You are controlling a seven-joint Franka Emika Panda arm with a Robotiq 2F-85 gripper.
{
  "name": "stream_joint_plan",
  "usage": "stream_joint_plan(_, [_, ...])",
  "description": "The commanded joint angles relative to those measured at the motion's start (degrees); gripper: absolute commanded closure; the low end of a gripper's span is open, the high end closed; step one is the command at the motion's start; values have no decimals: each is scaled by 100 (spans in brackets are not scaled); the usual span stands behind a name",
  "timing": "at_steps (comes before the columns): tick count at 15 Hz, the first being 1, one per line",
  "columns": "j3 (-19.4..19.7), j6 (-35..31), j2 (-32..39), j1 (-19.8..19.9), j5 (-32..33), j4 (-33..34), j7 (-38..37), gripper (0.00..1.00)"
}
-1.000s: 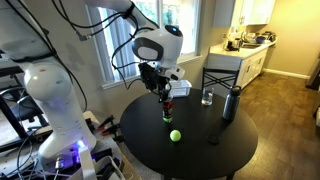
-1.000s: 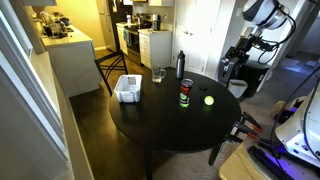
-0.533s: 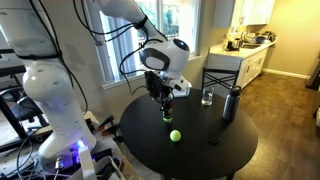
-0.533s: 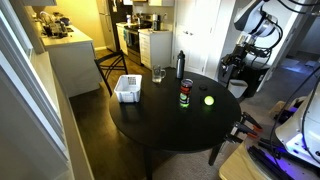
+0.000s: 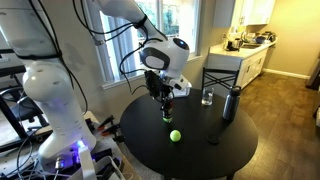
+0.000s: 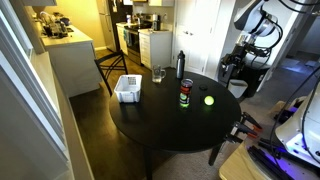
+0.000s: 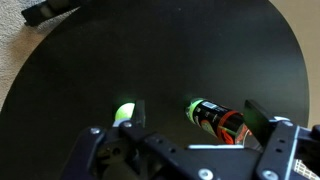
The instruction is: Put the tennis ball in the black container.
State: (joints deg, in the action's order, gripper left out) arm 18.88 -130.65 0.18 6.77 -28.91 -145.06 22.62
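Gripper point(image 7: 185, 140): hangs empty, jaws apart, high over table, off to the side of black container point(image 7: 215, 116). Tennis ball point(image 7: 124, 113): rests on table point(image 5: 200, 155) near black container. Risks nudging ball into a roll, or toppling narrow container, if lowered off-centre.

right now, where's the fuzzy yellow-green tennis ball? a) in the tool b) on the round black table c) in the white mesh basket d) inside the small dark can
B: the fuzzy yellow-green tennis ball lies on the round black table, apart from the small dark can.
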Motion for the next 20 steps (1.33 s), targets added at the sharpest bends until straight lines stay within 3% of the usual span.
stream_joint_plan(1, [-229,10,-8,230,15,2,-14,0])
stream_joint_plan(4, [-407,-1064,754,230,-713,205,156,0])
stream_joint_plan(6, [-686,-2145,1536,293,-1716,516,443,0])
stream_joint_plan(10, [-1162,-3018,2971,356,-3377,1479,872,0])
stream_joint_plan(15, [-1232,-3107,4113,233,-3482,2386,479,0])
stream_joint_plan(20, [-1111,-2939,4618,119,-3303,2804,129,0])
